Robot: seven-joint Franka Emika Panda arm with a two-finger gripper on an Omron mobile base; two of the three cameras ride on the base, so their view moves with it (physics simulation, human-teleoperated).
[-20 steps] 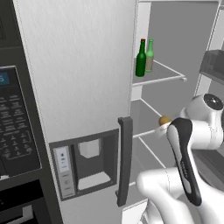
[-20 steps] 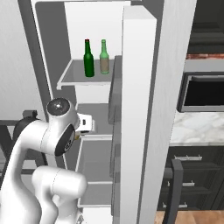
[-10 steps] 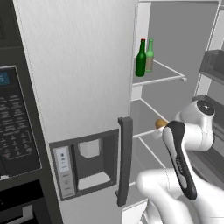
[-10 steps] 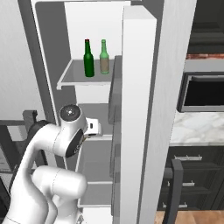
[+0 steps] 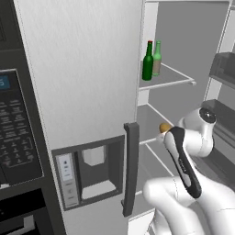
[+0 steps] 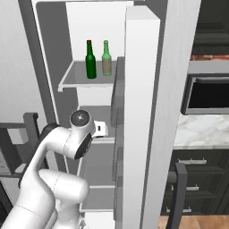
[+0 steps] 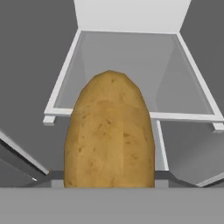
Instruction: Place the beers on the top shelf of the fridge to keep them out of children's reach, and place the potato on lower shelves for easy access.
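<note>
I'm seeing the dark green beer (image 5: 148, 62) and the olive one (image 5: 157, 58) standing side by side on the fridge's top shelf (image 5: 170, 79). Lower down, my gripper (image 7: 109, 186) is clamping the potato (image 7: 109, 131) — hovering before a lower shelf (image 7: 131, 115).

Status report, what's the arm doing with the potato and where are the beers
Gripper shut on potato, carried into open fridge toward a lower shelf. Both beers upright on top shelf. Nothing in the way.
</note>
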